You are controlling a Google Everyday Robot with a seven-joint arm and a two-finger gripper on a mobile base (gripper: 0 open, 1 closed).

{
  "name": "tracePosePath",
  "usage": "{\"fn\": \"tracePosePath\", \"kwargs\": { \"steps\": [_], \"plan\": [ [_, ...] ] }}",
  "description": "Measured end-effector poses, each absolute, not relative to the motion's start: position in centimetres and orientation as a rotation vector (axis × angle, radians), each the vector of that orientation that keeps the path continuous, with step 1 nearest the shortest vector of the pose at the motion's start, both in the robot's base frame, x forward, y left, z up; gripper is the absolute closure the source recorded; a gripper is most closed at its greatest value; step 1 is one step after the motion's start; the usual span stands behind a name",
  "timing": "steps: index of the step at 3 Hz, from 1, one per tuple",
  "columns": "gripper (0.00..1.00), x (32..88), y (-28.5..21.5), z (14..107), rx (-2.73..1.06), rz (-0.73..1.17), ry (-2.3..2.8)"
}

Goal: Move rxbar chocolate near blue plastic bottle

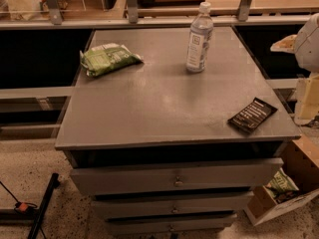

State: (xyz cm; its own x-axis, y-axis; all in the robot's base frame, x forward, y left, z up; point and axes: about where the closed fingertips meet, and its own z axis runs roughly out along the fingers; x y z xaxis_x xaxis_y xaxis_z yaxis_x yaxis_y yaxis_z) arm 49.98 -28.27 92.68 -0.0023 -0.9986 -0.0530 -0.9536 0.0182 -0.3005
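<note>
The rxbar chocolate [252, 116], a flat black wrapper with white text, lies at the front right corner of the grey table [149, 108]. The blue plastic bottle [199, 39] stands upright with a white cap at the back of the table, right of centre and well apart from the bar. My arm shows at the right edge of the view, beyond the table's right side. Its pale lower part, the gripper [307, 101], hangs to the right of the bar and a little above table level, touching nothing.
A crinkled green snack bag [107, 59] lies at the back left of the table. Drawers [174, 180] sit under the tabletop. A cardboard box [281, 193] with a green packet stands on the floor at the right. A rail [149, 21] runs behind the table.
</note>
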Motion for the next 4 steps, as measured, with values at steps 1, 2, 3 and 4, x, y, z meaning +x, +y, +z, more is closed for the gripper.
{"fn": "tracePosePath", "kwargs": {
  "steps": [1, 2, 3, 4],
  "plan": [
    [0.00, 51.2, -29.3, 90.1, -2.206, -0.214, 1.962],
    [0.00, 51.5, -29.5, 87.9, -2.326, -0.110, 1.887],
    [0.00, 51.6, -29.4, 85.6, -2.396, -0.004, 1.840],
    [0.18, 51.2, -28.9, 84.3, -2.423, 0.084, 1.783]
  ]
}}
